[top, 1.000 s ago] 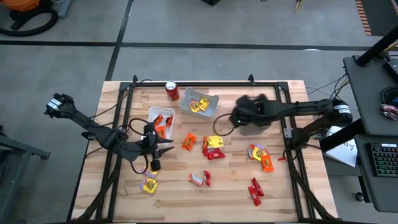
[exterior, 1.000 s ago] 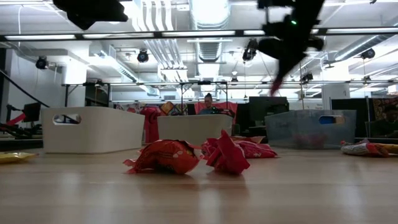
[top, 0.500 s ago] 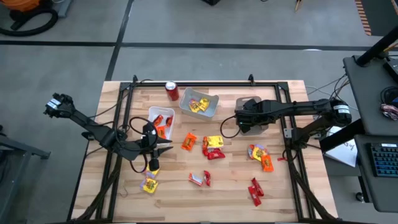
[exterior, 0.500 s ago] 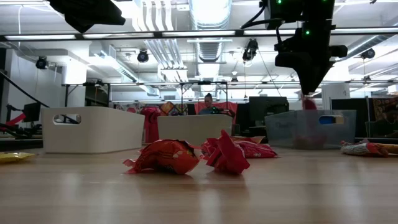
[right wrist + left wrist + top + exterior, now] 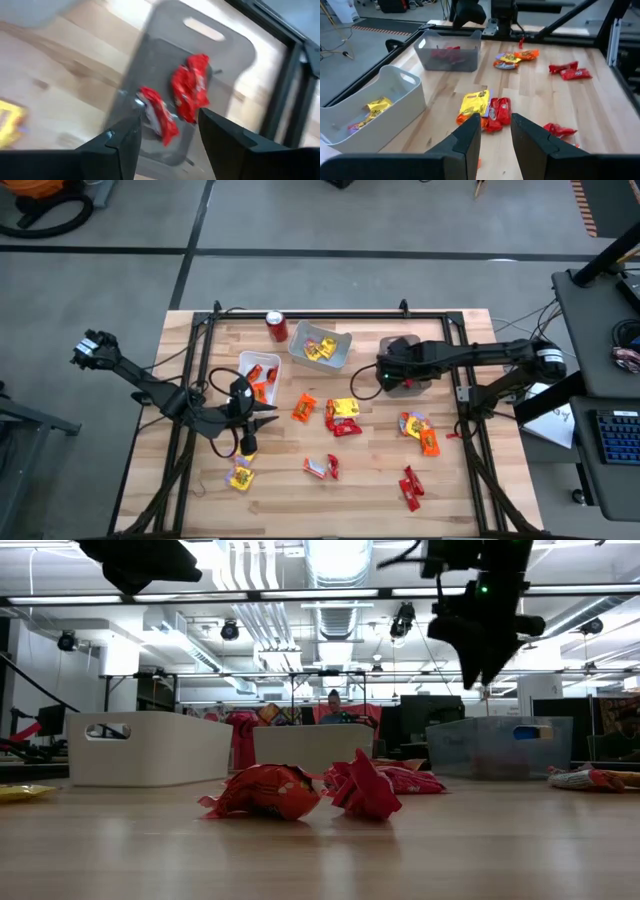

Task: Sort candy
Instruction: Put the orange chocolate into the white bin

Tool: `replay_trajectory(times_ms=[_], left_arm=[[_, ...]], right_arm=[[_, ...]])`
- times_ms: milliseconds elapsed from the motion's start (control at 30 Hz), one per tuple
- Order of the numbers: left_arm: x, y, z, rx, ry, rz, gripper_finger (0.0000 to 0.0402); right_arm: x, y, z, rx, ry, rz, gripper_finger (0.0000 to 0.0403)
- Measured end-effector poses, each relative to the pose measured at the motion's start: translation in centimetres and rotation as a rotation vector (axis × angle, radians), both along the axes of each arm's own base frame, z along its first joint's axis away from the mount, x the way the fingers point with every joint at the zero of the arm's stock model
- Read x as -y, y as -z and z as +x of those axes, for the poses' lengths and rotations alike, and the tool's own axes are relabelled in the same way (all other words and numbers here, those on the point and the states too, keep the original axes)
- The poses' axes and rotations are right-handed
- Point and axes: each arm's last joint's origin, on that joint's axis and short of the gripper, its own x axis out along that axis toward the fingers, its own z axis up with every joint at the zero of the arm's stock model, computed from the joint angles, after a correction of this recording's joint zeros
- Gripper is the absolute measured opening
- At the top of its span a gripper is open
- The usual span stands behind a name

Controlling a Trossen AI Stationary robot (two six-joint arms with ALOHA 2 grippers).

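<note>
The right arm's dark two-finger gripper hangs over the translucent grey plastic bin at the far right of the pale wooden table, fingers partly open with nothing between them. Below it, two shiny red-wrapped candies lie inside that bin; whether the nearer one has settled on the floor of the bin I cannot tell.

The left arm's gripper waits high over the table's left half, beside the small white bin holding orange-wrapped pieces. Its fingers stand a narrow gap apart and grip nothing.

A larger white plastic bin at the far middle holds yellow-wrapped sweets, with a red soda can standing just beside it. Loose sweets are scattered across the boards: an orange one near the centre, a yellow and red cluster next to it, an orange and yellow pair toward the right, red ones near the front edge, a red and white one in the middle front, and a yellow one at the front left.
</note>
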Motion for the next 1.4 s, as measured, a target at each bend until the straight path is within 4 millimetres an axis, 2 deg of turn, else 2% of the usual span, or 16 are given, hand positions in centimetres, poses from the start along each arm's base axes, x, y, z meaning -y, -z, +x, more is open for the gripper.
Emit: replay_trajectory(times_ms=[233,467,700,933,1133,1400], left_arm=[[0.2,-0.1,1.7,0.088,-0.048,-0.041,0.0119],[-0.3,2.2,4.3,0.046,-0.129,-0.024,0.0163],[-0.8,4.3,5.8,-0.028,-0.17,0.002,0.0197],[-1.7,6.4,7.7,-0.044,-0.241,-0.022,0.02],[-2.2,7.9,9.5,-0.086,-0.299,-0.034,0.0196],[-2.7,10.0,12.4,-0.32,-0.361,-0.05,0.0192]], right_arm=[[0.1,-1.4,1.6,0.204,-0.115,-0.053,0.018],[0.0,-2.2,3.4,0.346,-0.23,-0.118,0.0179],[-1.1,-2.1,3.6,0.355,-0.266,-0.111,0.0178],[-2.4,-1.6,3.7,0.366,-0.303,-0.1,0.0178],[-2.7,-1.5,3.8,0.372,-0.312,-0.099,0.0178],[-2.7,-1.6,3.8,0.377,-0.312,-0.1,0.0178]])
